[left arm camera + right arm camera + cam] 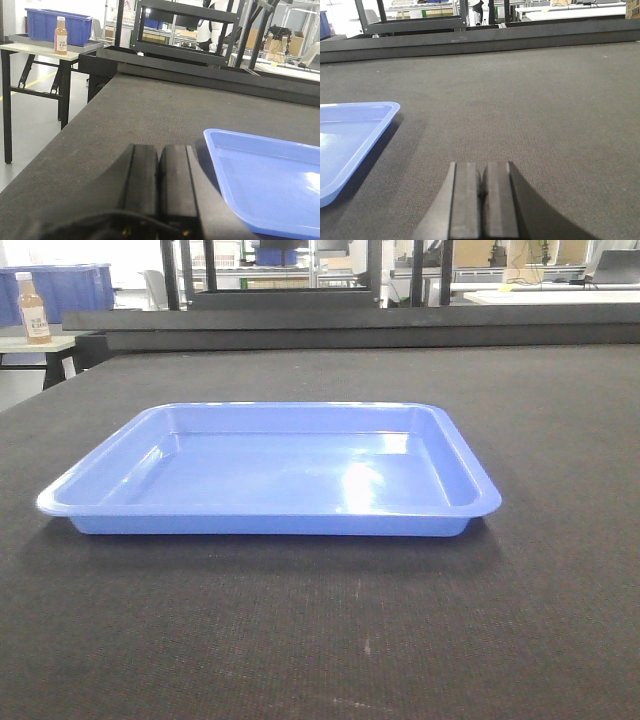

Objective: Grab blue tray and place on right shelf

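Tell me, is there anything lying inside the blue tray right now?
No, the blue tray sits empty on the dark mat, with only a glare patch on its floor.

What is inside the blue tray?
Nothing shows inside the blue tray, only its bare shiny floor with a bright reflection. It sits on the dark mat. The patch of mat under it is covered, so that cannot be seen.
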